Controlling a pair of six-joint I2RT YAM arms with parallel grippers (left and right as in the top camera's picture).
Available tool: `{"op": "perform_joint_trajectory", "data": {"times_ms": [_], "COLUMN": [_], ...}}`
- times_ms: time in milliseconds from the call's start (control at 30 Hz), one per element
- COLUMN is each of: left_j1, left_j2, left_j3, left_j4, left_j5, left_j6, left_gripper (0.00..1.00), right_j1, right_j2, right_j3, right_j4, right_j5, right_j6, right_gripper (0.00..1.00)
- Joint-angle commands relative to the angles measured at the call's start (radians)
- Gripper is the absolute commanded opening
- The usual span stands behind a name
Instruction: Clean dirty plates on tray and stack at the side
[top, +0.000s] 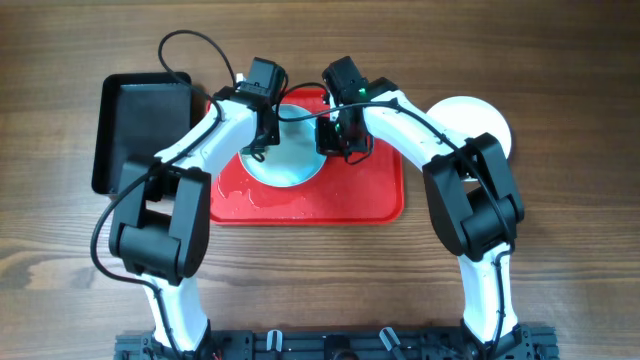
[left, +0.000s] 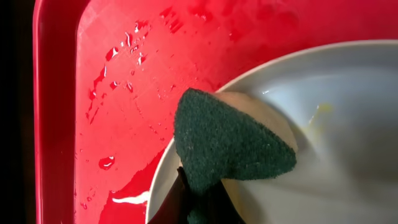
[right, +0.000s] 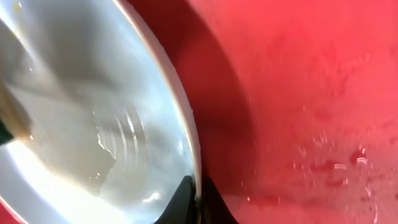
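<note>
A pale plate (top: 290, 160) sits on the wet red tray (top: 370, 200). My left gripper (top: 258, 135) is shut on a green scouring sponge (left: 230, 143) and presses it on the plate's left part (left: 348, 93). My right gripper (top: 340, 135) is shut on the plate's right rim (right: 194, 155), one finger each side, and the plate (right: 74, 112) looks tilted up over the tray (right: 311, 93). Yellowish smears show on the plate. White plates (top: 480, 122) are stacked on the table right of the tray; their number is hidden.
A black deeper tray (top: 140, 125) stands left of the red tray. Water drops (left: 115, 62) lie on the red tray floor. Wooden table (top: 560, 250) surrounds everything. Both arms cross over the tray's back half.
</note>
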Motion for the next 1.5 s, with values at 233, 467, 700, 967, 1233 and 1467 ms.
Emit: {"op": "perform_joint_trajectory", "data": {"times_ms": [233,467,700,967,1233,1467], "left_j1": [0.004,0.004,0.011,0.059,0.118,0.164], "left_j2": [0.026,0.026,0.026,0.026,0.026,0.026], "left_j3": [-0.013,-0.014,-0.014,-0.014,-0.014,-0.014], "left_j4": [-0.017,-0.03,0.014,0.111,-0.097,-0.215], "left_j5": [0.207,0.742,0.679,0.117,0.036,0.156], "left_j6": [0.139,0.325,0.305,-0.016,-0.124,-0.031], "left_gripper": [0.04,0.04,0.04,0.04,0.04,0.04], "right_j1": [0.065,0.065,0.058,0.04,0.012,-0.001], "right_j2": [0.025,0.025,0.025,0.053,0.076,0.077], "right_j3": [0.002,0.002,0.002,0.002,0.002,0.002], "right_j4": [-0.048,-0.044,-0.036,0.011,0.061,0.08], "right_j5": [-0.006,-0.008,-0.042,-0.06,-0.066,-0.066], "right_j6": [-0.104,-0.104,-0.103,-0.035,0.031,0.048], "right_gripper": [0.04,0.04,0.05,0.04,0.04,0.04]}}
